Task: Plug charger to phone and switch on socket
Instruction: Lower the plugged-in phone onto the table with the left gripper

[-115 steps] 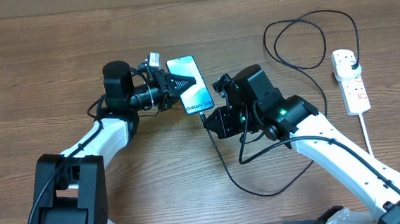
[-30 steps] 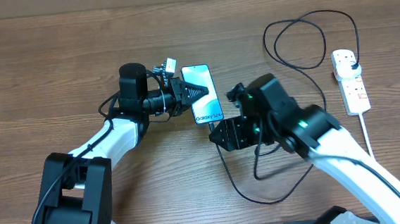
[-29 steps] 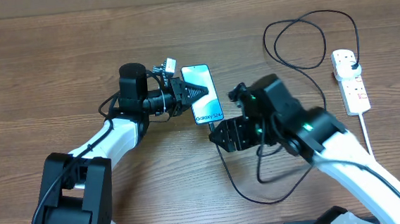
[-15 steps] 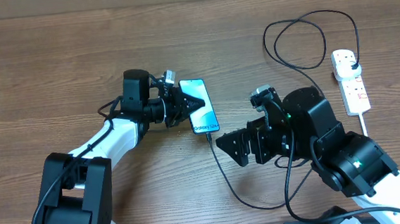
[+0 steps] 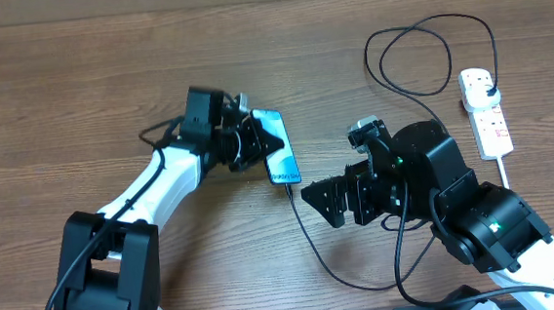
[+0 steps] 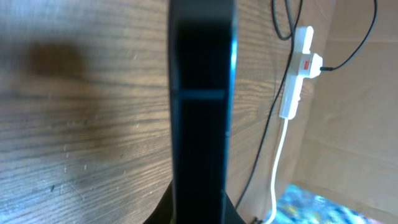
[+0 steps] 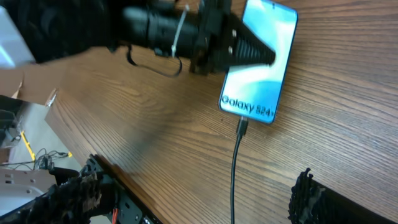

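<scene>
A: Left side of the table (image 5: 47, 83)?
B: Bare wood from the left edge across to the left arm (image 5: 152, 188); open room there. The left gripper (image 5: 257, 142) is clamped tight on the phone (image 5: 281, 160), fingers across its left long edge, screen lit. The left wrist view shows the phone edge-on. Whether it rests on the wood I cannot tell.
A: Charger?
B: The charger (image 5: 309, 243) has its connector (image 7: 241, 126) at the phone's bottom short edge. The cable runs toward the near edge and passes under the right arm (image 5: 477, 219).
A: Right gripper?
B: The right gripper (image 5: 321, 203) is spread wide, holding nothing, just right of the cable. Bare wood lies between it and the phone.
A: Far right?
B: The socket (image 5: 485, 113) lies near the right edge, well apart from both grippers, with the plug (image 5: 488, 84) in it. The white cord (image 5: 507, 183) trails toward the near edge.
</scene>
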